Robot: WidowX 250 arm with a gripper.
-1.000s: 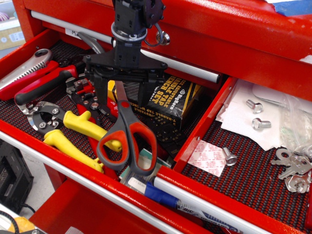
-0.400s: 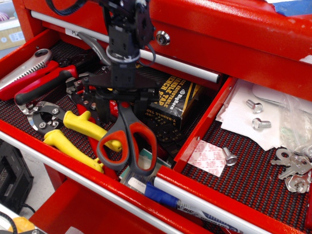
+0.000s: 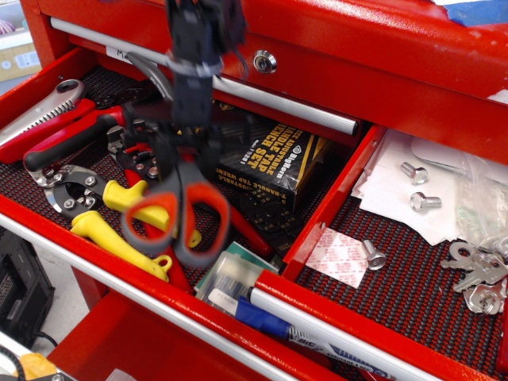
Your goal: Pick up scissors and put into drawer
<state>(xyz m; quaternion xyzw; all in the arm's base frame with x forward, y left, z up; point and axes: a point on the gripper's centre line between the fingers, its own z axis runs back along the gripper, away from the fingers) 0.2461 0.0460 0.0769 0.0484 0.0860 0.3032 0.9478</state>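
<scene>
A: Nearest, at the front rail of the left section: a blue-capped marker (image 3: 266,319) and the yellow-handled snips (image 3: 119,218). Just above those, blurred, the scissors (image 3: 176,213), loops hanging down, blades pointing up into the claw (image 3: 184,151).

B: Blurred how badly?

A: Enough to suggest swinging. Grey loops with red-orange lining readable; blade tips hidden in the claw. Closed on the blades, by the look of it, though the exact width of the jaws hard to read through the smear.

B: Lifted clear, then?

A: Seemingly off the liner, loops hanging over the snips and the red-handled pliers (image 3: 143,163). Contact with them impossible to rule out.

B: So, advice for the carry?

A: Raise further first, letting the swing settle. Grip sits far from the heavy loops, so probably pendulum trouble on any quick sideways move. Then travel right, over the black box (image 3: 274,159) and over the red divider (image 3: 329,206), loops kept above that wall.

B: And the landing spot?

A: Right-hand drawer (image 3: 413,302), black ribbed liner. Bare patch near the front, between the white packet (image 3: 340,255) with its bolt (image 3: 373,254) and the keys (image 3: 476,278) at the right edge. Farther back, white papers (image 3: 421,186) with more bolts: best avoided.

B: Release?

A: Low, loops touching down first, then opening.
</scene>
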